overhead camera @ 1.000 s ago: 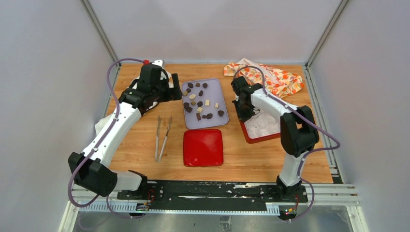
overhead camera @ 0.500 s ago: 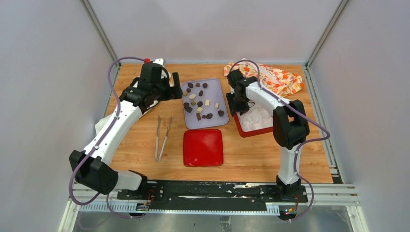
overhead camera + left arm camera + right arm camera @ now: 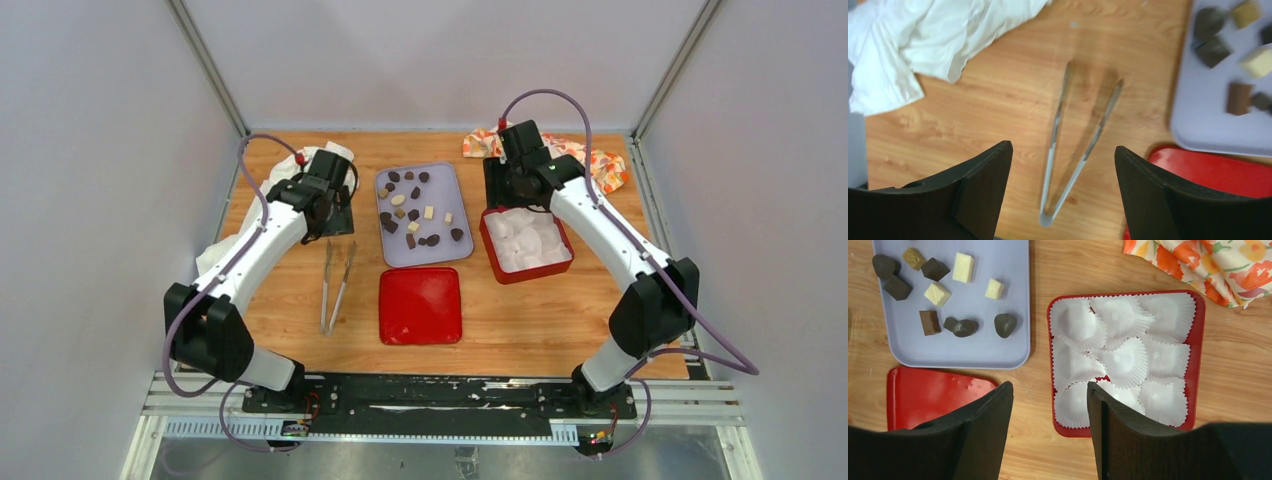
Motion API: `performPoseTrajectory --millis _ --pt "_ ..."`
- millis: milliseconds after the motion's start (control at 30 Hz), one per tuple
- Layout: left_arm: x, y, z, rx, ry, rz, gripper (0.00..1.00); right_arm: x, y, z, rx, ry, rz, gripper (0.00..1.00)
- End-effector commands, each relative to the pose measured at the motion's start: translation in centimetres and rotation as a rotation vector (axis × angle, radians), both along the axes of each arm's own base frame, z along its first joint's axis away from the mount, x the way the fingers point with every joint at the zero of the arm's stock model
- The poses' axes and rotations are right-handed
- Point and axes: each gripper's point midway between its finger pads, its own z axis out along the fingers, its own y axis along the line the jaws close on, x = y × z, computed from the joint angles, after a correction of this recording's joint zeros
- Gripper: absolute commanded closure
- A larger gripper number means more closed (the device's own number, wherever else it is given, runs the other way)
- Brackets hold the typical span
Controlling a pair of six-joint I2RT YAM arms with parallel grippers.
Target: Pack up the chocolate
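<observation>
two black fingers of the left gripper are standing wide apart and gripping nothing, hanging above the wooden table near the far tips of metal tongs, which are lying flat with their hinged end pointing toward the arm bases. a crumpled white cloth is lying beyond them at the table's left edge. the right gripper is likewise holding its fingers apart and empty, hanging raised by a red box whose left rim is showing between the fingers in the wrist view. white crinkled paper cups are filling the box. the chocolate, in dark brown, tan and cream pieces, is sitting scattered on a lavender tray just left of the box, between the two grippers in the overhead view. a red lid is lying flat on the near side of the tray, and a floral orange cloth is lying bunched at the far right corner, behind the box.
</observation>
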Motion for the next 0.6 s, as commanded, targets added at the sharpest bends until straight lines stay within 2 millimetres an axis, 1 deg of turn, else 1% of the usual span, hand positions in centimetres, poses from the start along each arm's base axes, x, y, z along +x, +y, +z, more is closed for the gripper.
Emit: performPoseTrajectory --millis 0,133,233,333,533,567 --pt "-3.0 2.7 -4.0 0.025 0.137 0.163 0.24 -0.4 -1.1 -1.8 -0.032 0.03 -0.055 0.4" --pt "-4.4 3.3 -6.7 0.022 0.221 0.203 0.29 -1.0 -1.2 -2.4 -0.024 0.052 -0.064 0.4" --pt "-5.5 3.7 -9.3 0.01 0.264 0.243 0.33 -1.3 -1.3 -2.5 -0.022 0.055 -0.069 0.4" --pt "-6.2 3.2 -12.0 -0.067 0.29 0.266 0.38 -1.6 -1.5 -2.5 -0.024 0.056 -0.075 0.4" --pt "-7.2 3.0 -14.7 -0.08 0.328 0.284 0.45 -2.1 -1.9 -2.9 -0.035 0.062 -0.078 0.41" --pt "-7.4 3.0 -15.0 -0.084 0.335 0.289 0.49 -2.2 -2.1 -2.9 -0.042 0.064 -0.082 0.41"
